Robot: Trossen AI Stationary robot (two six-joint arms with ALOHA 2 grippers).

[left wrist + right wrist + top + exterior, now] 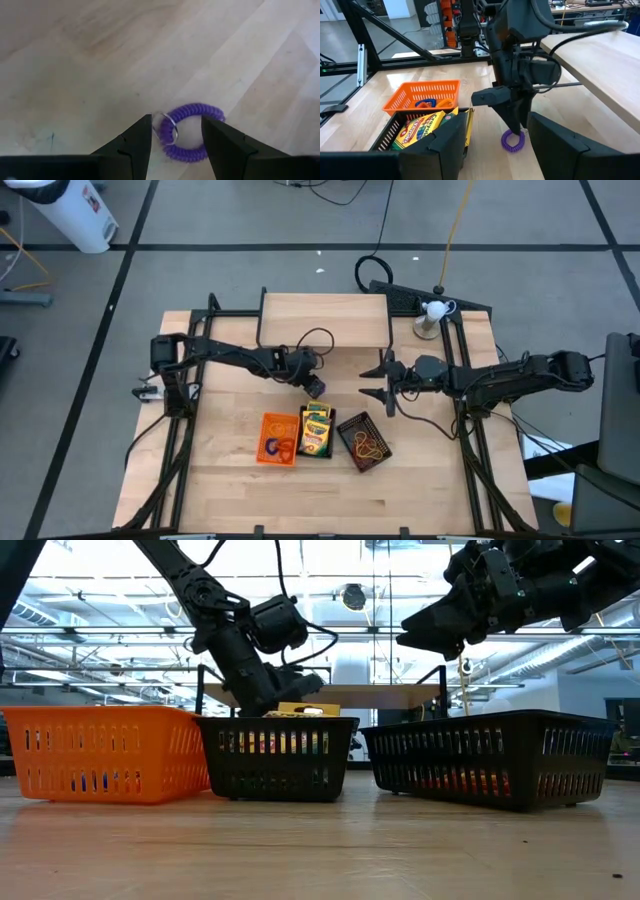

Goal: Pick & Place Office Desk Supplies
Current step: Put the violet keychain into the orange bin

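In the high view, three trays are seen in a row at the table's middle: the orange tray [277,439] on the left with loops in it, the middle black tray [316,432] filled with crayon boxes [316,429], and the right black tray [365,442] holding a tangle of bands [368,444]. The sorting is judged nearly done. The left gripper [314,387] is lowered just beyond the middle tray; the right gripper [385,377] is held farther right, clear of the trays.

In the low view, the trays are seen side by side, with the left arm reaching down behind the middle one and the right gripper raised well above the table.

In the left wrist view, a purple coil [192,132] with a metal ring [165,128] is seen on the bare wood, lying between the spread fingers [135,145], not yet gripped. It is judged the last piece left to be picked and binned.

In the right wrist view, the coil is seen beside the middle tray under the left gripper; the right fingers [447,142] are spread wide and hold nothing.
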